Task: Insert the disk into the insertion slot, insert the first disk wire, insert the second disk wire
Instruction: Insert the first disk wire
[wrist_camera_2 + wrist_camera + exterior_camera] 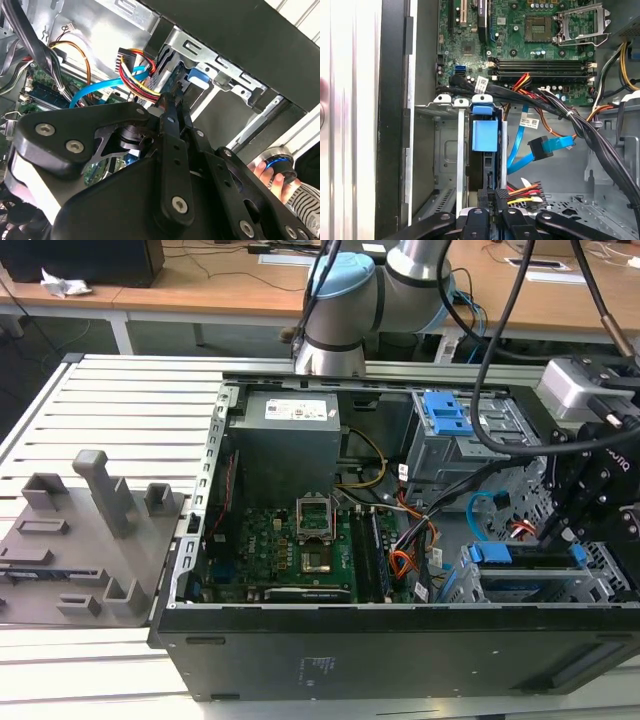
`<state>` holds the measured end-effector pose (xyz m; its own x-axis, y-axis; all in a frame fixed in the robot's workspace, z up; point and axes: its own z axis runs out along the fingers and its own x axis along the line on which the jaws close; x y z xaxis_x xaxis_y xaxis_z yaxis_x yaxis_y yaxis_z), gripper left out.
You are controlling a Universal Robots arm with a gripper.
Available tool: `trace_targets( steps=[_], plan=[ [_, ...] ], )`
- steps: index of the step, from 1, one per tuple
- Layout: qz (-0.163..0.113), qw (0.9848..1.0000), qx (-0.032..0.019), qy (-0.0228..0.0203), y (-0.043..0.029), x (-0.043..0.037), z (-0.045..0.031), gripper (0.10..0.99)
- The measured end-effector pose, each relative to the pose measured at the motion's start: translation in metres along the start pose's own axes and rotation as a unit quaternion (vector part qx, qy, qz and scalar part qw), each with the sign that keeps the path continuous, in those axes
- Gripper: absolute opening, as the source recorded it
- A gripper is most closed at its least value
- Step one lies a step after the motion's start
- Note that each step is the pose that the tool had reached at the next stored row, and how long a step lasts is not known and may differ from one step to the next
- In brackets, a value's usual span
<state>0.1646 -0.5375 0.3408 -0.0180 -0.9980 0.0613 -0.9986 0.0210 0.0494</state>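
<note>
And there was the gripper [552, 536], down at four o'clock in the exterior view, dipped into the drive end of the open computer case [350, 645]. The disk [520, 553] sat in the insertion slot [603, 575], its bright blue carrier lying level in the silver perforated cage, at three o'clock from the motherboard [290, 540].

In the first wrist view, the disk [485, 135] stood seated between the cage's rails. The jaws were drawn close together, pinching the small dark plug of the first disk wire [525, 192], with red, yellow and black strands fanning away from the grip. The plug was right up against the disk's near edge, though I could not tell whether it was pushed home. The second wrist view showed the coloured bundle [142, 82] running just beside the gripper [171, 100].

The second disk wire [545, 147], glossy light blue, hung loose. Its dark connector was in free air, apart from the disk and near the black cable bundle [580, 125]. In the exterior view it looped at eleven o'clock from the disk, below the taller grey bay box [450, 455].

Outside the case, a person's hand [265, 172] showed just beside a round blue-ringed knob [277, 162]. At nine o'clock in the exterior view, a grey fixture plate [80, 540] lay on the slatted table [120, 390].
</note>
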Motion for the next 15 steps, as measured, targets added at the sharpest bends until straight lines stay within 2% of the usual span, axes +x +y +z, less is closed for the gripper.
trace_targets(
  steps=[1,7,13,14,15],
  plan=[
    [0.0,1.0,-0.0002,-0.0012,-0.0005,0.0001,0.0013,0.165],
    [0.0,1.0,-0.0001,0.0003,-0.0019,0.0008,0.0047,0.165],
    [0.0,1.0,-0.0002,-0.001,-0.0019,0.0006,0.0063,0.165],
    [0.0,1.0,-0.0003,-0.001,-0.0019,0.0006,0.0066,0.176],
    [0.0,1.0,-0.0001,-0.0002,-0.0019,0.0007,0.0059,0.239]
  ],
)
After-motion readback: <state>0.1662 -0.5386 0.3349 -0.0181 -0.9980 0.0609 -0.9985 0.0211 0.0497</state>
